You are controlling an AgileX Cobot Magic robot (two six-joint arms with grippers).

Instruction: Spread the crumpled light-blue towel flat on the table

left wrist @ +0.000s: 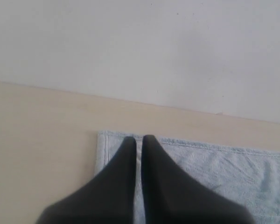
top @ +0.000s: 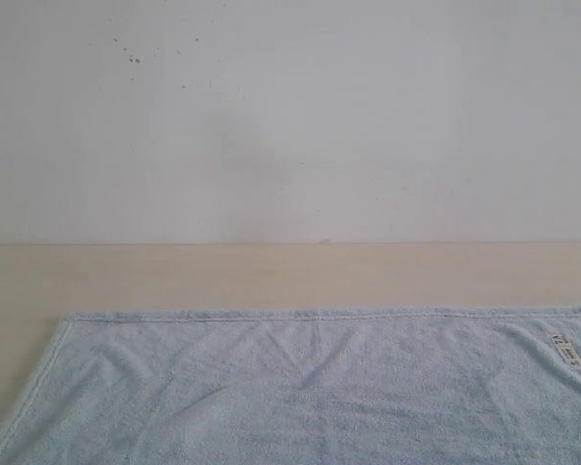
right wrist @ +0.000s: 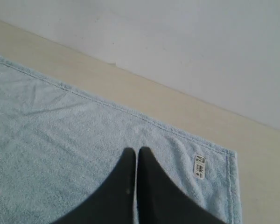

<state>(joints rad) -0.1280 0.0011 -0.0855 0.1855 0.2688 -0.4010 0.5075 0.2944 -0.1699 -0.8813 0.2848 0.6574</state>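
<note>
**Exterior view: towel lies open, spreading close to done**

Exterior view has the towel lying open across the lower part of the frame. Its far hem runs nearly straight from the lower left to the right edge, and its near part is cut off by the bottom of the frame. Only shallow creases fan across the pile — no bunched folds in sight. A small white label sits face up near the right-hand corner.

By my reading the spreading is all but finished. What is left is a check of the unseen near edge and perhaps a light smoothing.

Neither arm appears in this view. Its wrist view shows the left gripper above one far corner of the cloth, jaws pressed together on nothing. The right gripper hangs near the labelled corner, likewise closed and empty. Whether either tip touches the pile I cannot tell.

Any further move calls for parting the jaws, pinching a hem rather than the middle, and drawing outward low and gently.

The table is plain, pale beige and matte — a bare band between towel and wall. That wall is white-grey, with a few dark specks at upper left.
</note>
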